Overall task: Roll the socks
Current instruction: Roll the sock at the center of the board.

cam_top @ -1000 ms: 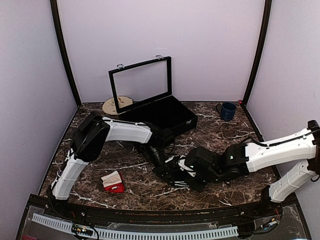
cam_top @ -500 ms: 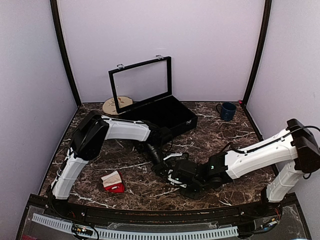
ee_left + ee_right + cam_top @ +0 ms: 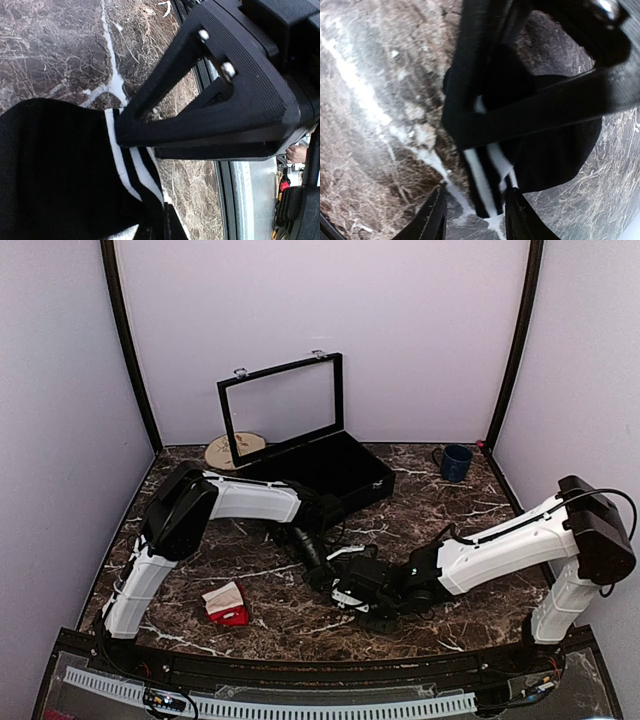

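Observation:
A small bundle of red socks [image 3: 228, 605] with a cream cuff lies at the front left, apart from both grippers. Both grippers meet mid-table over a black sock with white stripes [image 3: 347, 583]. My left gripper [image 3: 318, 570] looks shut on this sock's edge; in the left wrist view the sock [image 3: 55, 170] fills the lower left and the gripper [image 3: 162, 227] pinches near the stripes. My right gripper [image 3: 352, 597] is open, low over the table, its fingers either side of the striped cuff [image 3: 492, 175], as the right wrist view shows [image 3: 476, 215]. The other gripper's finger crosses each wrist view.
An open black case [image 3: 330, 472] with a raised glass lid stands at the back centre. A round wooden disc [image 3: 233, 450] lies to its left. A blue mug [image 3: 456, 461] stands at the back right. A black rail [image 3: 300, 665] runs along the table's near edge.
My right arm has stretched out further, its elbow shifted a little to the left and its wrist lowered onto the black sock. The left arm and the red socks have not moved.

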`<state>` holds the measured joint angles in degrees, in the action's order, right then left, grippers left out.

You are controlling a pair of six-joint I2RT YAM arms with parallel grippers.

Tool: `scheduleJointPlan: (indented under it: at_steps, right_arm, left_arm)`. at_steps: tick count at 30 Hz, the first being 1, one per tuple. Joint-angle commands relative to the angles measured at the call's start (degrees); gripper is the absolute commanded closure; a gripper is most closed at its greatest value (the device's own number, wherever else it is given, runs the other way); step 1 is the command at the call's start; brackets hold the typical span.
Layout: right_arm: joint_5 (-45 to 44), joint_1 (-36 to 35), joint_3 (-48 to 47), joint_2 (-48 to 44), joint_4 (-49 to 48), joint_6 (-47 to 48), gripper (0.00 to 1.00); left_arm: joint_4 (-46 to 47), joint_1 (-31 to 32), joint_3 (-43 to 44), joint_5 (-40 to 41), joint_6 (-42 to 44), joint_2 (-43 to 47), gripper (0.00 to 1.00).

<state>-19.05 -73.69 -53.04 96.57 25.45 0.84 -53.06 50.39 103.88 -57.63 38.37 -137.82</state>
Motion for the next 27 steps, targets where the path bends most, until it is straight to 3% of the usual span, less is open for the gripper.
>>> scheduleJointPlan:
  at_steps: [1,14,20,22,24,27]
  right_arm:
    - [1.45,1.78,-0.36,0.69,-1.83,1.23,0.62]
    - [9.39,4.43,-0.15,3.32,0.32,2.08,0.99]
    - [12.91,5.26,-0.52,4.64,0.64,0.58,1.00]
    - [14.12,5.36,-0.60,4.84,0.74,-0.07,1.00]
    - [15.26,5.52,-0.46,4.77,0.66,-0.78,1.00]
    - [17.43,5.96,-0.38,4.87,0.81,-1.74,1.00]
  left_arm:
    - [-1.87,-0.21,-0.50,-1.83,0.98,-0.57,1.00]
    - [-1.55,-0.29,-0.38,-1.71,0.32,-0.87,1.00]
    - [-0.57,-0.29,-0.75,-0.63,-1.55,-0.70,0.99]
    - [1.26,-0.29,-1.15,1.57,-4.76,-0.58,0.94]
    - [2.14,-0.33,-1.09,2.55,-6.71,-0.53,0.79]
    - [1.76,-0.47,-0.93,3.26,-6.78,0.05,0.68]
